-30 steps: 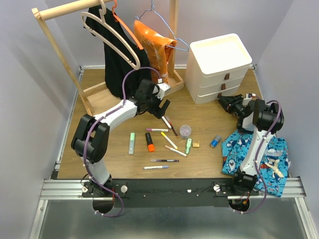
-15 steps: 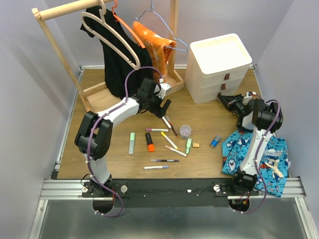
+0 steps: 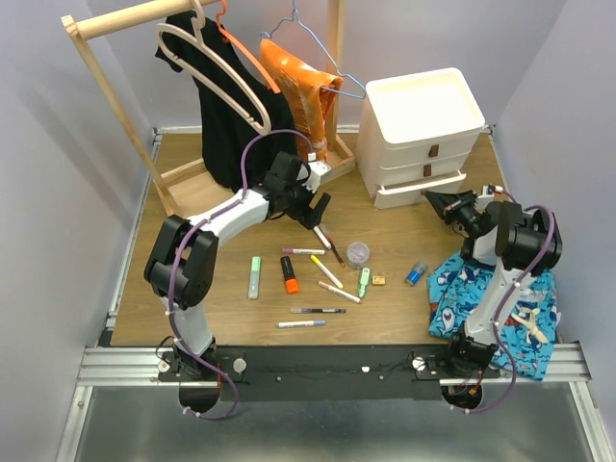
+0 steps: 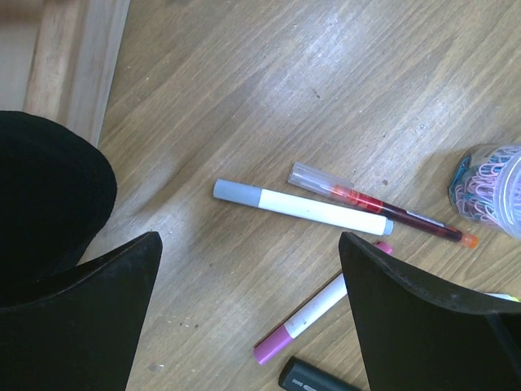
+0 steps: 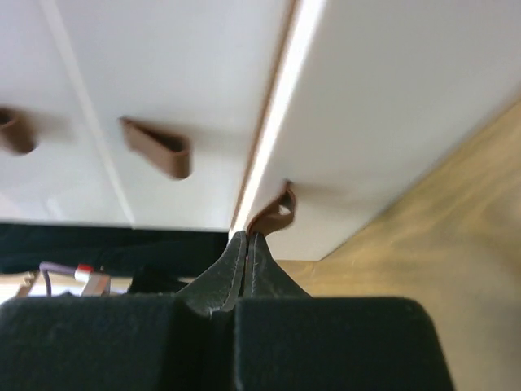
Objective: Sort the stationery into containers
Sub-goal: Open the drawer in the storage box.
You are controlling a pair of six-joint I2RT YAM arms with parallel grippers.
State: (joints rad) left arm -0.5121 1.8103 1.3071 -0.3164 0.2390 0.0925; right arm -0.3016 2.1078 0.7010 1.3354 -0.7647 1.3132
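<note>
The white drawer unit [image 3: 423, 111] stands at the back right, its bottom drawer [image 3: 419, 191] slid partly out. My right gripper [image 3: 435, 198] is shut on that drawer's brown pull tab [image 5: 273, 218]; its tips [image 5: 247, 240] pinch the loop. My left gripper [image 3: 316, 210] is open and empty above the wooden table. Between its fingers [image 4: 248, 269] lie a white marker [image 4: 301, 208], a red pen [image 4: 383, 208] and a purple-capped marker [image 4: 313, 314]. A clear pot of clips [image 3: 358, 253], a pale green highlighter [image 3: 254, 276], an orange highlighter [image 3: 289, 274] and a blue piece [image 3: 416, 273] lie scattered mid-table.
A wooden clothes rack [image 3: 115, 106] with a black garment [image 3: 226, 115] and an orange bag [image 3: 298, 87] stands at the back left, close behind my left arm. The blue shark-print cloth [image 3: 491, 298] lies at the front right under my right arm.
The bottom drawer has slid out toward the front as my right gripper drew back with its pull tab. My left gripper has barely moved.
</note>
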